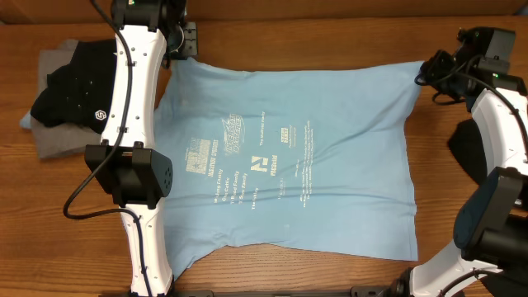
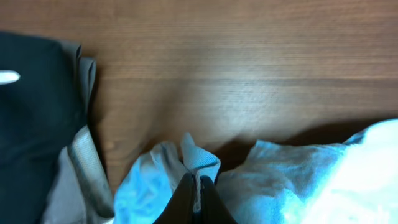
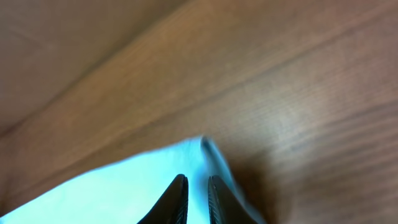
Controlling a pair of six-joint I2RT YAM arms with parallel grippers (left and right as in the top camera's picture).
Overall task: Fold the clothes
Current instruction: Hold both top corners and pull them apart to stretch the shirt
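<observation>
Closest to the wrist lens, the left claw (image 2: pixel 194 178) has its two dark fingers pressed together, with a small peak of pale cloth standing up between and just past the tips. It is fully closed on a bunched corner of the light blue T-shirt (image 1: pixel 330 165). Seen from overhead, that corner is the shirt's far left one, up by the far edge of the bench (image 1: pixel 330 33), and the white left arm (image 1: pixel 132 82) reaches to it along the shirt's left side.

The right claw (image 3: pixel 197 182) is drawn in to a thin slit, with blue cloth showing in the slit and on both sides of the fingers. It is at the shirt's far right corner, whose pointed tip lies on bare wood just beyond the fingertips. The right arm (image 1: pixel 503 115) bends in from the right edge to reach it.

The T-shirt lies spread across the middle of the bench. Its white lettering (image 1: pixel 247 157) faces up, and shallow wrinkles run across the cloth. The near edge is uneven — the near left part narrows to a loose flap beside the left arm's base.

Left of the T-shirt, apart from its body, sits a small pile — black shirts (image 1: pixel 78 91) heaped on a grey shirt (image 1: pixel 58 144). In the left wrist view, this pile's grey and black edges lie just beside the pinched blue corner.
</observation>
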